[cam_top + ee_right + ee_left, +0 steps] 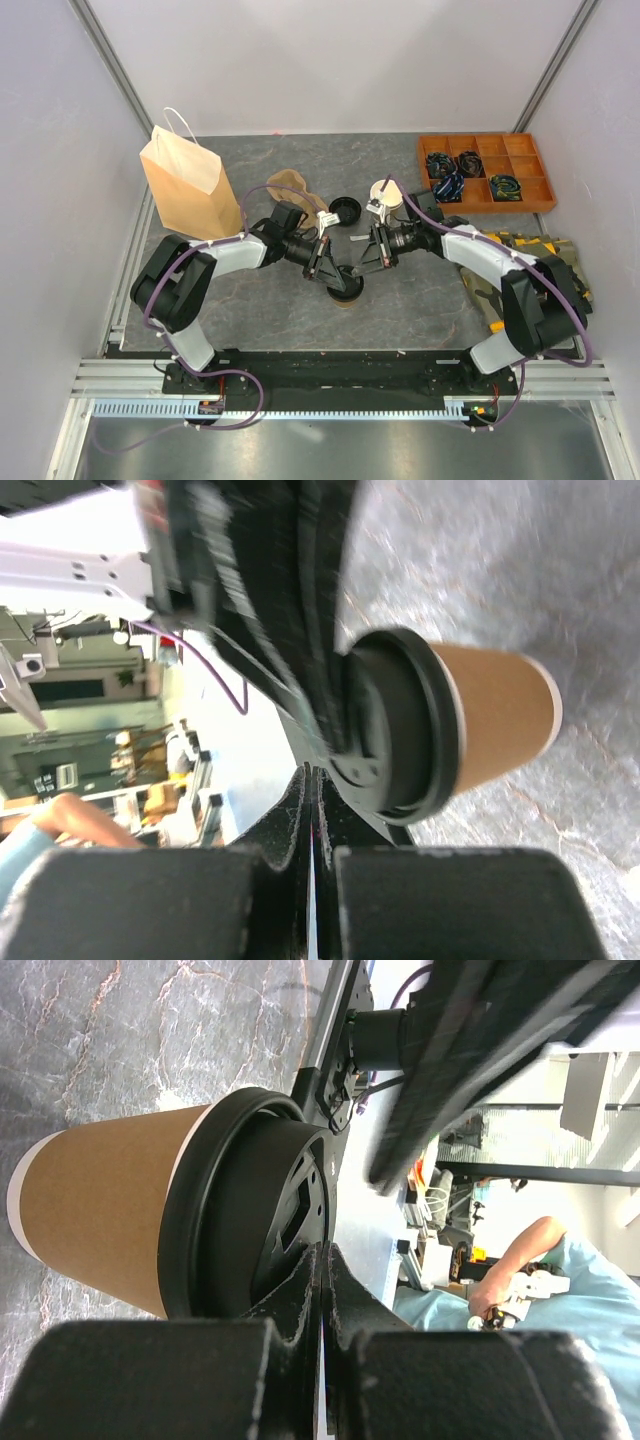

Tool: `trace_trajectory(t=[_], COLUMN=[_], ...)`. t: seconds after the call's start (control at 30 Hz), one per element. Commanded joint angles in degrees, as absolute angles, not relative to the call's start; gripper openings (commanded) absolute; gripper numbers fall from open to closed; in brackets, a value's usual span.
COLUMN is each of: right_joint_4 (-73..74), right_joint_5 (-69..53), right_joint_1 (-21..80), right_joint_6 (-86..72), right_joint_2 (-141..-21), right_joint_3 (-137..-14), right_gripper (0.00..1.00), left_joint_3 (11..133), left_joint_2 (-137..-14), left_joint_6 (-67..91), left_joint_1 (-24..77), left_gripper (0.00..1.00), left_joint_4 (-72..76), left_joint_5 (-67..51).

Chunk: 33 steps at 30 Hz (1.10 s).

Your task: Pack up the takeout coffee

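Tipping is the likeliest trouble: the small tan kraft-paper cup (pixel 110 1215) stands at the centre of the top view under its round black plastic lid (pixel 235 1230). The left gripper (pixel 322 1260) and right gripper (pixel 312 780), both clenched shut on nothing, meet at that lid from either side, so an uneven push could cock the lid or topple the light cup. Open grey stone-patterned table (pixel 420 300) lies toward the bottom of the frame, while a loose black lid (pixel 346 210) and an open second cup (pixel 385 195) sit just above, and the brown moulded-pulp carrier (pixel 290 185) and tall tan paper bag (pixel 185 185) crowd the upper left.
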<state>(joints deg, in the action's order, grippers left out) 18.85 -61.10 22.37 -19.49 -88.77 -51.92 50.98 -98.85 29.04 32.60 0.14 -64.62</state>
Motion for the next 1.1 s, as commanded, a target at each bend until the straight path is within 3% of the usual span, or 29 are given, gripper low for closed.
trace_trajectory(t=[0.0, 0.4, 0.73, 0.9, 1.07], right_joint_4=[13.7, 11.1, 14.0, 7.7, 8.5], right_joint_5=[-59.9, -54.8, -60.2, -61.8, -62.1], right_joint_1=[22.4, 22.4, 22.3, 22.5, 22.4], right_joint_6=[-24.7, -22.4, -23.9, -32.0, -30.9], right_joint_2=[-85.5, -97.0, -91.6, -86.6, -90.2], right_joint_3=[-53.8, -49.0, -56.7, -55.7, -57.6], right_gripper=[0.0, 0.0, 0.0, 0.0, 0.0], left_joint_3=[51.4, 51.3, 51.5, 51.6, 51.8], left_joint_2=[-100.9, -101.6, -101.3, -101.3, -101.6], left_joint_6=[26.5, 25.6, 25.2, 25.0, 25.0], left_joint_1=[32.5, 32.5, 32.5, 32.5, 32.5], left_gripper=[0.02, 0.02, 0.02, 0.02, 0.02], left_joint_4=[-1.8, -2.4, -2.4, -2.4, -2.4], left_joint_5=[-59.9, -59.9, -59.9, -60.1, -60.2])
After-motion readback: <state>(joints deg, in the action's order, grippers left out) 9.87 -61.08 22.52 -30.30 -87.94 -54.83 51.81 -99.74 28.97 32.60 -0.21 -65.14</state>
